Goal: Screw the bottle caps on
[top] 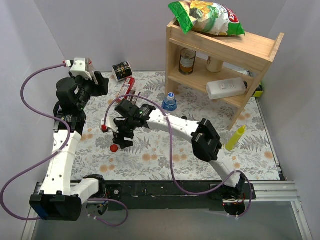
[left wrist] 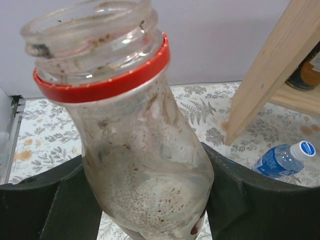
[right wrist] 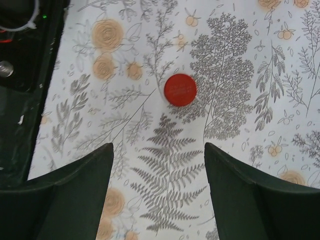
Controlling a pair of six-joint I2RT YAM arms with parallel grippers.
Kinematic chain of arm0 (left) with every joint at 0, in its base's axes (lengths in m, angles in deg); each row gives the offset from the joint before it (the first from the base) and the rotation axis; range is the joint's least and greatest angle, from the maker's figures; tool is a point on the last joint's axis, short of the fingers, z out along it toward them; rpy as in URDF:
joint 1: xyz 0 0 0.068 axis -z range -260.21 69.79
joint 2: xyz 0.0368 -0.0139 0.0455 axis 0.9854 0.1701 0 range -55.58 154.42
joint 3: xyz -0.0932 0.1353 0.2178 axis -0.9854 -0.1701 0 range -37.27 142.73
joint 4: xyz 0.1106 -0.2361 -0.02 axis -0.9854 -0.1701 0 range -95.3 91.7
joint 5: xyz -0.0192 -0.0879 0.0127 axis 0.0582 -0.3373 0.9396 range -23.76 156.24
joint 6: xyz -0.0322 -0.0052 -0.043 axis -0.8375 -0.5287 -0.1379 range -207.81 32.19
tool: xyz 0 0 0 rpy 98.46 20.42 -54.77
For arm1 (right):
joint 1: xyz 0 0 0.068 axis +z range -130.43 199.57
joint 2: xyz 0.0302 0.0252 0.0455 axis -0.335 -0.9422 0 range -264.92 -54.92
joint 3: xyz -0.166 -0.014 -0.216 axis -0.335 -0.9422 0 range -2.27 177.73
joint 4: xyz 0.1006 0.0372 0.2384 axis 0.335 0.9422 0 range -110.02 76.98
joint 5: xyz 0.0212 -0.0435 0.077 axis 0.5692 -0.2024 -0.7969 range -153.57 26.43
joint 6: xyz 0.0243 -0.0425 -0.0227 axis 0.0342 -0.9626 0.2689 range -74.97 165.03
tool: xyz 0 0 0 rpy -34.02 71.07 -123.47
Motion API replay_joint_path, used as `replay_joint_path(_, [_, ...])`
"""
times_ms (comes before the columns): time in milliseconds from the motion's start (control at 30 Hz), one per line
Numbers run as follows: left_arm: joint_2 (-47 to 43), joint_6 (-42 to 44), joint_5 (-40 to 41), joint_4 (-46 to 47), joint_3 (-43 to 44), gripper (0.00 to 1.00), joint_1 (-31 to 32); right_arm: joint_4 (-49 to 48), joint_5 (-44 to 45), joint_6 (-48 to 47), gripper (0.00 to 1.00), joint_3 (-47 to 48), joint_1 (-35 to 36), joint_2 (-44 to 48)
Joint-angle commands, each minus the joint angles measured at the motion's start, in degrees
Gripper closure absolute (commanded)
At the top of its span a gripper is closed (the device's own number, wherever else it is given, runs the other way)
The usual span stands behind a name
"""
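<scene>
My left gripper (left wrist: pixel 150 200) is shut on a clear, grimy bottle (left wrist: pixel 135 150) that has a red ring below its open neck and no cap. In the top view this gripper (top: pixel 102 82) is at the back left, raised. My right gripper (right wrist: pixel 159 150) is open and empty, pointing down at the mat. A red cap (right wrist: pixel 180 90) lies flat just ahead of its fingertips, apart from them. In the top view the cap (top: pixel 114 148) is near the right gripper (top: pixel 122 139). A blue-label bottle (top: pixel 169 102) stands capped mid-table and shows in the left wrist view (left wrist: pixel 280 161). A dark-label bottle (top: pixel 121 70) lies at the back.
A wooden shelf (top: pixel 220 55) stands at the back right with a chip bag (top: pixel 207 17) on top, and a can (top: pixel 188 61) and a white jug (top: pixel 226 88) inside. A yellow squeeze bottle (top: pixel 235 137) stands by its front leg. The floral mat (top: pixel 155 160) covers the table.
</scene>
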Motion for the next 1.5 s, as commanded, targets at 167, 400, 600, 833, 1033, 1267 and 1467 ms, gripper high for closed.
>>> replay_joint_path(167, [-5.1,0.1,-3.7,-3.8,-3.5,1.00,-0.5,-7.5,6.4,4.4,0.18,10.1,0.6,-10.8])
replay_joint_path(400, [-5.9,-0.5,-5.7,-4.8,-5.4,1.00,-0.4,-7.5,5.0,5.2,0.18,12.0,1.4,-14.2])
replay_joint_path(600, [-6.3,-0.6,-6.3,-5.0,-6.3,1.00,-0.5,-7.4,5.1,4.6,0.18,11.7,2.6,-15.4])
replay_joint_path(833, [-6.3,-0.8,-7.2,-5.3,-7.1,1.00,-0.5,-8.6,6.5,4.6,0.18,12.4,2.8,-17.3])
replay_joint_path(1033, [-6.3,-1.3,-7.8,-4.9,-8.1,1.00,-0.5,-9.6,7.0,5.3,0.21,13.5,3.1,-18.8])
replay_joint_path(1267, [-6.3,-1.4,-7.9,-4.8,-9.1,1.00,-0.5,-9.3,5.3,5.8,0.28,13.6,3.3,-20.1])
replay_joint_path(1467, [-6.4,-1.5,-8.1,-4.9,-9.8,1.00,-0.5,-9.6,4.8,5.9,0.30,13.8,3.6,-20.6])
